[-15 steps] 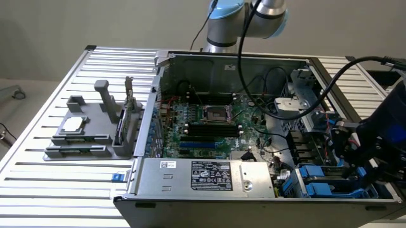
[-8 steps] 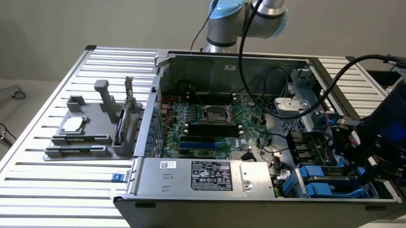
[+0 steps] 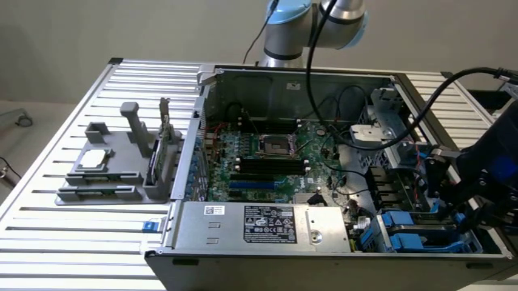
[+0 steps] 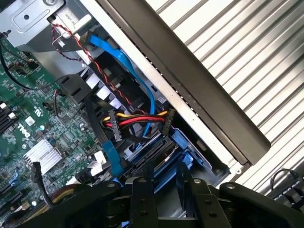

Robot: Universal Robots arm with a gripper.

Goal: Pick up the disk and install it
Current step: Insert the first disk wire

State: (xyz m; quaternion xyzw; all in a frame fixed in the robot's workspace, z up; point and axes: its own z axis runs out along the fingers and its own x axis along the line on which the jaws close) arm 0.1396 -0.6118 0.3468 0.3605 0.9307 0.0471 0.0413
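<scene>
Wrist view: the gripper [image 4: 164,185] is above the drive bay [image 3: 425,236], with its fingers [image 4: 142,199] closed on the disk [image 4: 184,142]. The disk's blue carrier frame points into the bay.

Step in hand, as judged: installation, with the disk entering but not yet seated. The next move calls for the frame held square to the bay and clear of the power cable [image 4: 137,121] and the blue data cable [image 4: 142,85].

Exterior view: the arm [image 3: 324,18] reaches from 12 o'clock across the case [image 3: 242,79] to its 4 o'clock corner, wrist angled down
</scene>
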